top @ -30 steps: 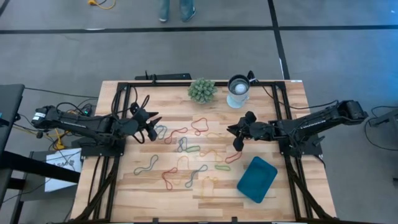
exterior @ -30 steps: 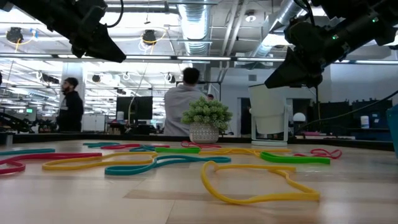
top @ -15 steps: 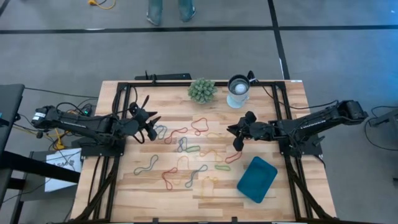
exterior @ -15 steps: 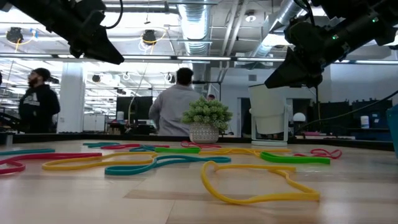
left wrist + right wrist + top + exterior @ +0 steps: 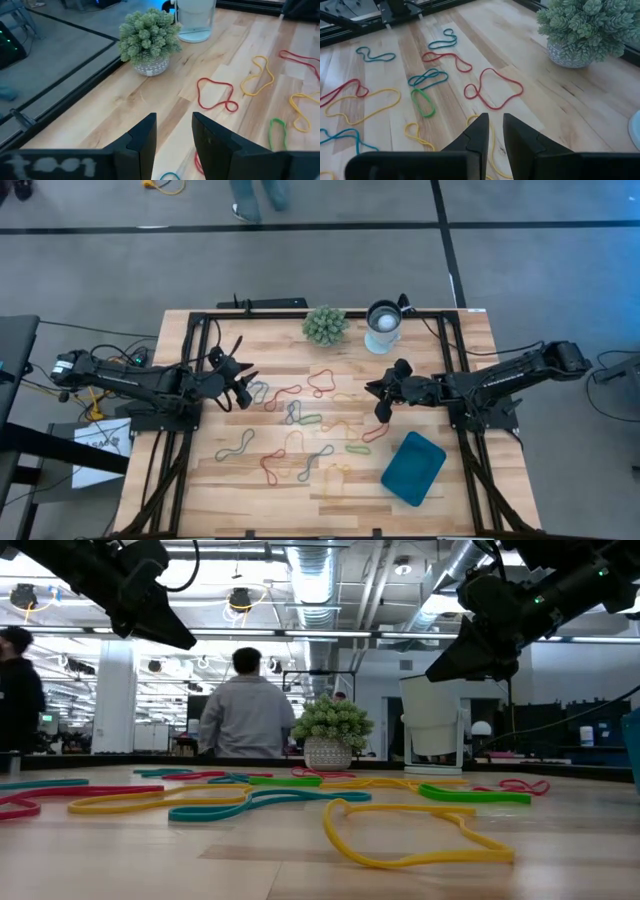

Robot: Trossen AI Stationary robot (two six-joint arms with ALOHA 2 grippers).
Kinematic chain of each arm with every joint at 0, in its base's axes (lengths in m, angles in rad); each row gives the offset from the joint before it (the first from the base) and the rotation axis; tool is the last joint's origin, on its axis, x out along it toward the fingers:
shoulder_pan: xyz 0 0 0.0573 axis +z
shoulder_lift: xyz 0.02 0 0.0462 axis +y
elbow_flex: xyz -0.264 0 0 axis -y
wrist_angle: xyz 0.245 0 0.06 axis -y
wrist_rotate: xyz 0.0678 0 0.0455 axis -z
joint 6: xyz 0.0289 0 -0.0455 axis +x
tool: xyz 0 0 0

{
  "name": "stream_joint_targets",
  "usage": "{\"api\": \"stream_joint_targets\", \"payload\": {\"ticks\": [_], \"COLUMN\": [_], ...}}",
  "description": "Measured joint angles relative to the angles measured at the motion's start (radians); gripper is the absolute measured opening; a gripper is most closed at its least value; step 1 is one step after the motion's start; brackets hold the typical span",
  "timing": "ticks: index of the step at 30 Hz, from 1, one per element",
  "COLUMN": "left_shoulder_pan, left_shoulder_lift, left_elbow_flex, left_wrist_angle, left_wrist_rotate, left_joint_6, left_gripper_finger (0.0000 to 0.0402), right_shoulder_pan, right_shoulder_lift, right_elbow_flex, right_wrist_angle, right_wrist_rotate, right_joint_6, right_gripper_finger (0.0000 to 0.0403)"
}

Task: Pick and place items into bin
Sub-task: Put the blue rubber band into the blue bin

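1. Left pincer (image 5: pixel 243 385) hung above the left part of the wooden counter (image 5: pixel 440 360), its two fingers a little apart with nothing between them.
2. Right pincer (image 5: pixel 383 397) hung above the right part of the counter, its fingers almost closed with only a thin gap, and it held nothing.
3. Many rubber bands (image 5: pixel 300 420) lay flat on the counter between the two pincers, in red, green, yellow, blue and orange.
4. One red band (image 5: pixel 322 382) lay near the middle, toward the plant side, and one blue-green band (image 5: pixel 235 446) lay closer to the front left.
5. In the low view a yellow band (image 5: pixel 415 833) lay nearest to the camera.
6. A teal tray (image 5: pixel 413 468) sat at the front right of the counter, turned at an angle, apart from the bands; no band was visible inside it.
7. A small green plant (image 5: pixel 325 324) and a white cup (image 5: pixel 384 326) stood side by side at the far edge.
8. In the room behind, a person (image 5: pixel 245 710) stood with the back to the counter.
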Motion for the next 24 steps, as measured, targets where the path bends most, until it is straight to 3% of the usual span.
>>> {"api": "stream_joint_targets", "payload": {"ticks": [24], "left_shoulder_pan": [0.000], "left_shoulder_lift": [0.000], "left_elbow_flex": [0.000], "left_wrist_angle": [-0.034], "left_wrist_rotate": [-0.002], "left_joint_6": [-0.056], "left_gripper_finger": [0.0116], "right_shoulder_pan": [0.000], "right_shoulder_lift": [0.000], "right_elbow_flex": [0.000], "right_wrist_angle": [0.000], "right_wrist_rotate": [0.000], "right_joint_6": [0.000], "right_gripper_finger": [0.0052]}}
